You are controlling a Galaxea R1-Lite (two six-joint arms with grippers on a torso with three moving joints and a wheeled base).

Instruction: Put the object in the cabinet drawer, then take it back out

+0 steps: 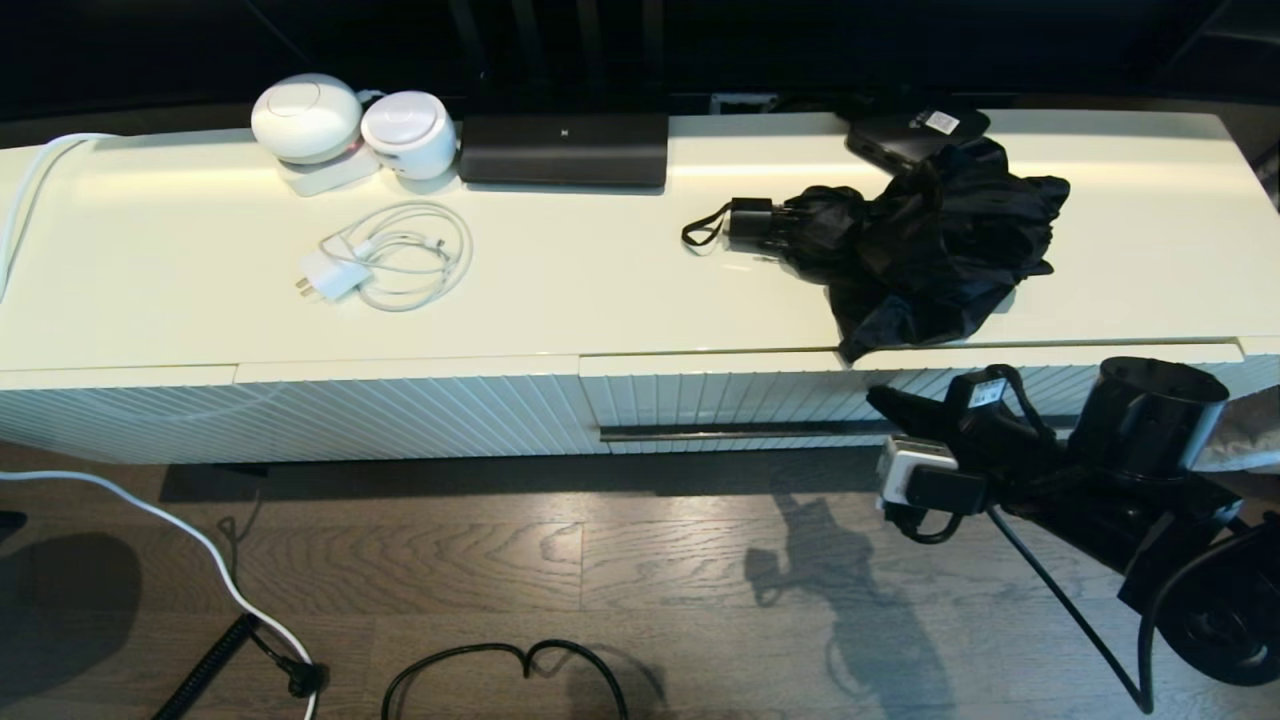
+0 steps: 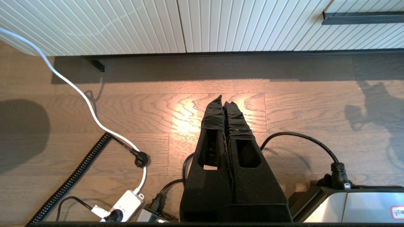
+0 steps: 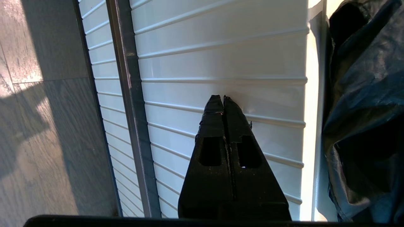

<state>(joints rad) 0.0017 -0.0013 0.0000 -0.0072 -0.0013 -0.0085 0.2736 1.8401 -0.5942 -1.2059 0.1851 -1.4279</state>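
Two grippers pressed together, empty: right gripper [image 3: 223, 98] centre frame against ribbed cream-white drawer front [image 3: 221, 56]; left gripper [image 2: 223, 100] over floor; rumpled black folding umbrella [image 1: 900, 250] upper right on cabinet top.

— What is the right gripper [image 3: 223, 100] doing?
— Reaching forward, low on the right, jaws pressed together.
— And the left gripper [image 2: 224, 102]?
— Hanging low and pointing downward, jaws pressed together too.
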